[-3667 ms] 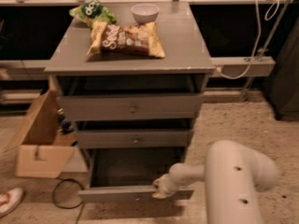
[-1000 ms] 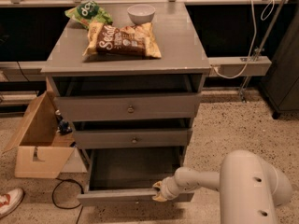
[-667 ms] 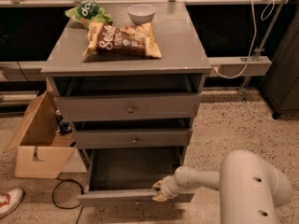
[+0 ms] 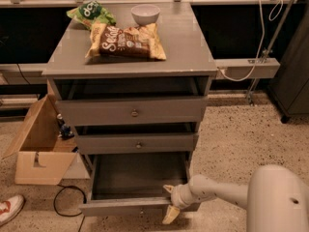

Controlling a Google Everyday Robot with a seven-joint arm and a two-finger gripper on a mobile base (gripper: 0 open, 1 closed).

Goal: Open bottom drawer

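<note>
grey drawer (image 4: pixel 120 208), lowest in the cabinet (image 4: pixel 189 45), sits pulled well out toward the near side. gripper (image 4: pixel 169 202) straddles its front's right end, spread wide. best pull straight and level nearward; an off-centre tug may skew it.

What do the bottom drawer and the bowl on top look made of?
The bottom drawer: likely painted wood or laminate, matte grey, flat uniform panels. The bowl: ceramic or plastic, smooth white, slight sheen. The gripper sits at the drawer front's right end.
</note>
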